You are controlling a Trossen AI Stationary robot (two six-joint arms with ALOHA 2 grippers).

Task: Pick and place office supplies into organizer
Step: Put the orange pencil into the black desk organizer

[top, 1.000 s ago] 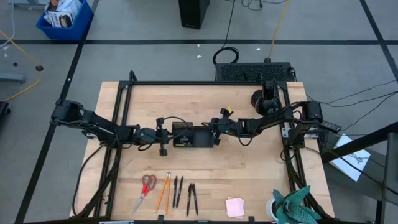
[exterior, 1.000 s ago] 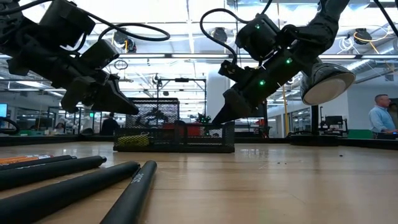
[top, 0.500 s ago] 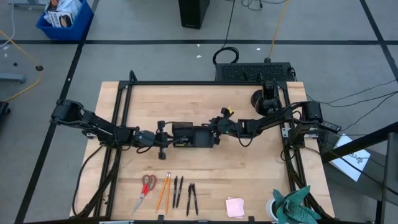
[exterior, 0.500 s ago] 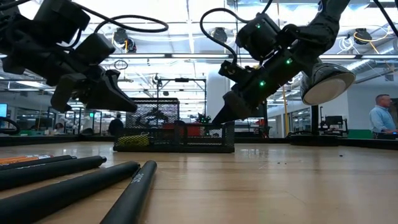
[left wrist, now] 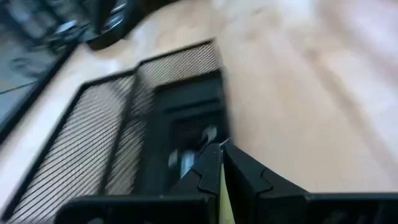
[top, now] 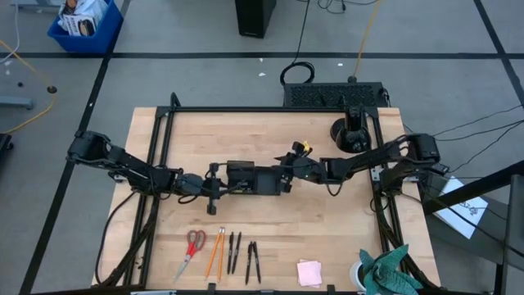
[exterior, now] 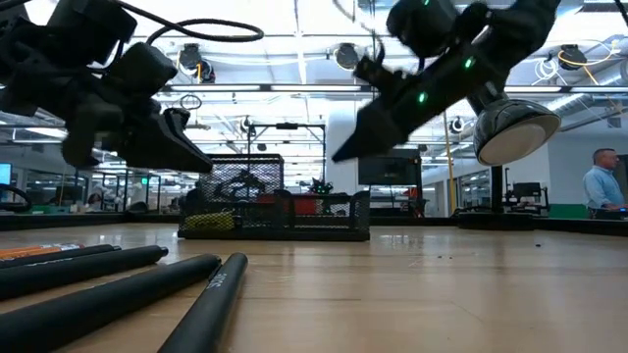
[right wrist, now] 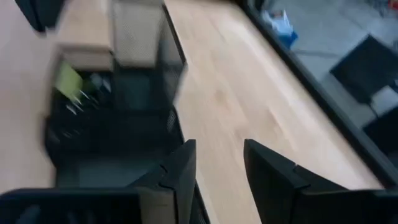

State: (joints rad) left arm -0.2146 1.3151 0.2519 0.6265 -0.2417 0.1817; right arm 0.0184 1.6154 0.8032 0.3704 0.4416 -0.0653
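Seen from above, both arms met at the black mesh organizer [top: 252,179] in the middle of the worktop [top: 327,238]. The right gripper [top: 286,169] hung above the organizer's right end, its fingers [right wrist: 180,171] apart and empty — apparently just after letting go of its rim. The left gripper [top: 219,185], at the left end, was shut and empty. Scissors [top: 191,247], pencils [top: 215,253], pens [top: 243,254] and a pink pad [top: 309,272] lay along the near edge, so the next move probably called for reaching there.
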